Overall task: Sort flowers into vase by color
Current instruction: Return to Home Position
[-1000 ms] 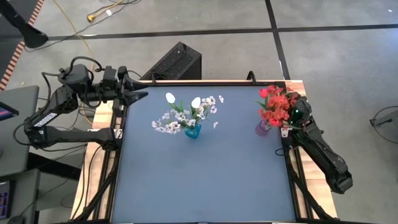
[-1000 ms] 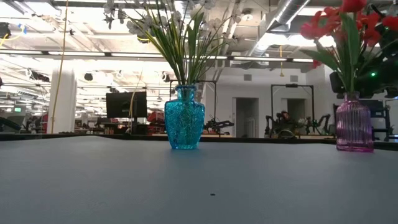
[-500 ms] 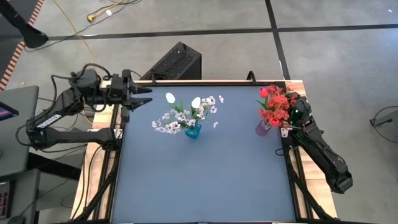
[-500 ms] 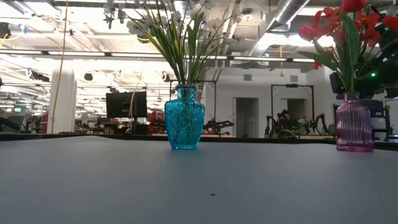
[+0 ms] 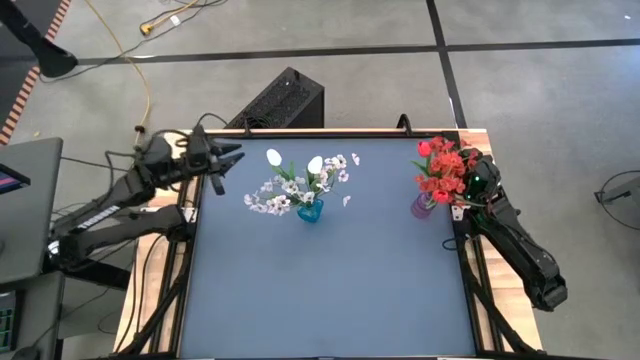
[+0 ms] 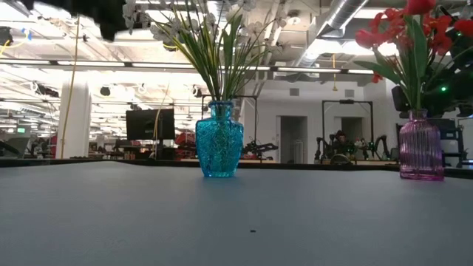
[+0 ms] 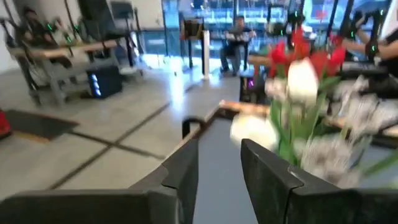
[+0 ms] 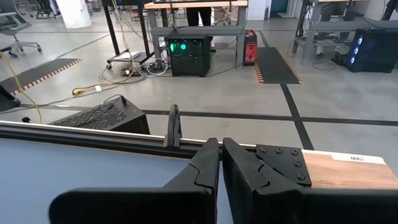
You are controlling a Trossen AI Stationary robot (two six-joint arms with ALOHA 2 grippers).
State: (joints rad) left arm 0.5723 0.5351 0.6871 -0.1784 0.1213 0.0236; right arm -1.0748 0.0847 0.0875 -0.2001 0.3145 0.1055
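A blue vase [image 5: 310, 211] [image 6: 219, 140] stands on its base at the table's far middle and holds white flowers [image 5: 300, 180] on green stems. A pink vase [image 5: 422, 206] [image 6: 421, 146] at the far right holds red flowers [image 5: 443, 168]. My left gripper [image 7: 219, 168] hovers open and level at the far left [image 5: 228, 160], pointing at the white flowers [image 7: 298, 87], with nothing between its fingers. My right gripper [image 8: 221, 155] is shut and rests by the right edge, beside the pink vase, pointing at the far edge.
A black box [image 5: 285, 100] sits on the floor behind the far edge. A small metal handle [image 5: 405, 122] stands on the far rim. The table's near half [image 5: 330, 290] is bare blue mat. People and benches show in the room beyond.
My left arm has folded down and swung toward the white flowers. Its gripper has sunk and now shows as a dark blur at the low view's top left. The vases, the flowers and my right arm have kept still.
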